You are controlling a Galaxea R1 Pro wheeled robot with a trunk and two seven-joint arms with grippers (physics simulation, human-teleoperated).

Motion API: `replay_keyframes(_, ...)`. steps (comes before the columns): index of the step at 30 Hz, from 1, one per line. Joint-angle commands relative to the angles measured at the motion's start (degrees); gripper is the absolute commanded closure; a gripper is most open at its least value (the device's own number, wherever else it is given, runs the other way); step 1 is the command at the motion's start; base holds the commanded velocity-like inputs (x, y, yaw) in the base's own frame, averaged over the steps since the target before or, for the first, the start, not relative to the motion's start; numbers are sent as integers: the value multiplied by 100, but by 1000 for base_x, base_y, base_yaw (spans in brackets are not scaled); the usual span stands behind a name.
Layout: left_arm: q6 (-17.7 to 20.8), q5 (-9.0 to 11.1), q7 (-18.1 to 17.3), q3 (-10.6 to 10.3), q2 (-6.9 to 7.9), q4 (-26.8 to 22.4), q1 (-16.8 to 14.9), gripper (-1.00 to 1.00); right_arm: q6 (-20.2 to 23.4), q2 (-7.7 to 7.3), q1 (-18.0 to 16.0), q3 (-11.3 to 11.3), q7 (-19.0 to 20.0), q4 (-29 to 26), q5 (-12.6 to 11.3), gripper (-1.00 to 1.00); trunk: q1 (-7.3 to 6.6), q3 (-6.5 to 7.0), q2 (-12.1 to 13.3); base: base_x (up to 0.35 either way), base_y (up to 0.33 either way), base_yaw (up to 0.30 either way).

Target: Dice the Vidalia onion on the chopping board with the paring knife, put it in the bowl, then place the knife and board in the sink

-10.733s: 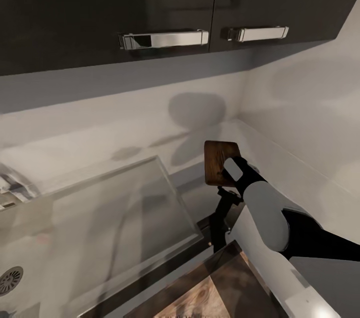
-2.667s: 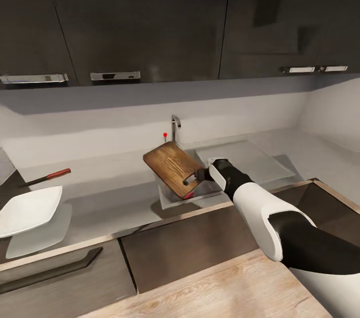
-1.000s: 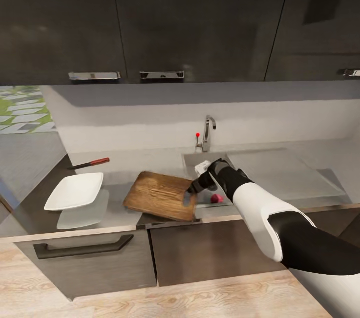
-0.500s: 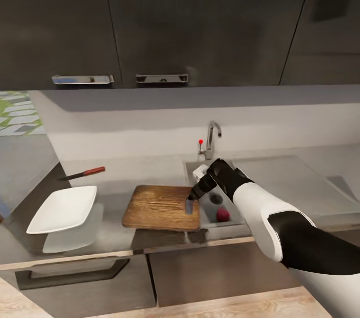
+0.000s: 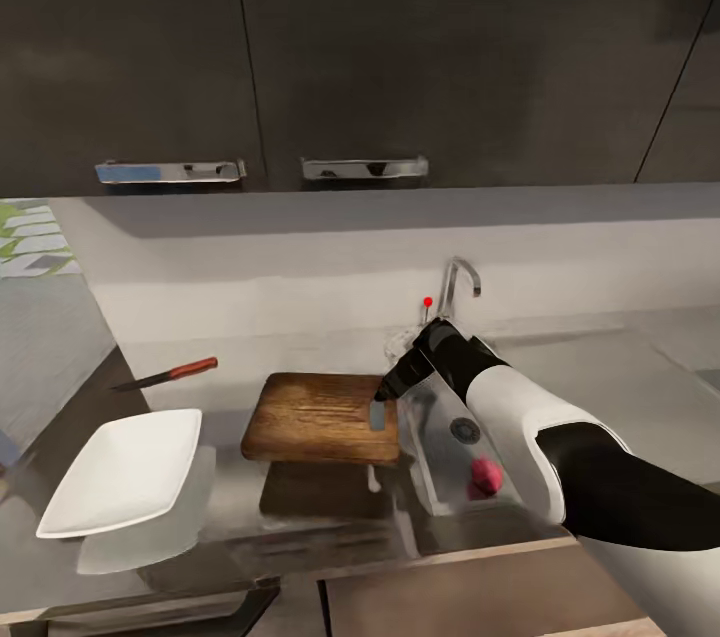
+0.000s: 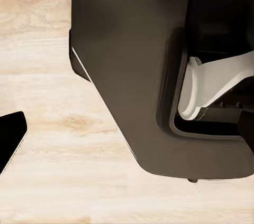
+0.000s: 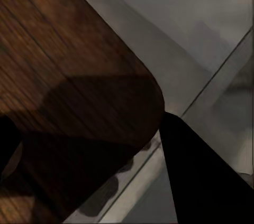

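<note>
From the head view I see my right gripper (image 5: 380,407) with its jaws closed on the chopping board (image 5: 318,415), which is held above the worktop (image 5: 230,497) beside the sink (image 5: 440,467). The right wrist view adds the board's rounded corner (image 7: 79,102). A red item (image 5: 486,477) sits in the sink. The knife (image 5: 165,376) and bowl (image 5: 120,472) lie further left. I cannot tell the left jaws' state.

Dark glossy wall cabinets (image 5: 400,47) with two chrome bar handles (image 5: 365,167) above a pale grey backsplash wall (image 5: 280,267); light wood-plank floor (image 6: 47,145); green-patterned floor patch (image 5: 25,237) at far left.
</note>
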Motion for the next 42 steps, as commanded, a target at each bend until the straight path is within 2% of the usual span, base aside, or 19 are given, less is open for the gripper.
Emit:
replay_keyframes(1,-6,39,-1,2,-2,-8,2,-100,-45,1,-5,-9,50,-11,30,100,6,-11,-12,184,167,0)
replay_keyframes(4,-6,39,-1,2,-2,-7,2,-100,-225,1,-5,39,157,-3,134,100,6,-11,-12,132,97,0)
replay_keyframes(8,-6,39,-1,2,-2,-7,2,-100,-563,1,-5,299,483,46,236,100,6,-11,-12,36,19,0)
replay_keyframes(10,-6,39,-1,2,-2,-7,2,-100,-715,1,-5,340,552,62,245,100,6,-11,-12,6,3,0)
replay_keyframes(14,-6,39,-1,2,-2,-7,2,-100,-816,1,0,358,581,157,249,100,6,-11,-12,1,1,0)
replay_keyframes(21,-6,39,1,2,-2,-7,0,-100,-1339,1,4,355,593,523,249,100,6,-19,-12,0,0,0)
replay_keyframes(29,-6,39,4,-5,-2,-5,2,-100,-1447,1,4,342,589,687,226,100,6,-86,-12,0,0,0)
replay_keyframes(35,0,37,8,-6,-2,23,2,-100,-1720,1,4,327,592,734,200,100,6,-141,-12,0,0,0)
replay_keyframes(40,1,32,8,-7,-2,42,2,-100,-1794,1,4,318,587,737,40,100,6,-188,-12,0,0,0)
replay_keyframes(42,2,31,8,-7,-2,44,2,-100,-1902,1,4,317,579,741,-226,100,6,-206,-12,0,0,0)
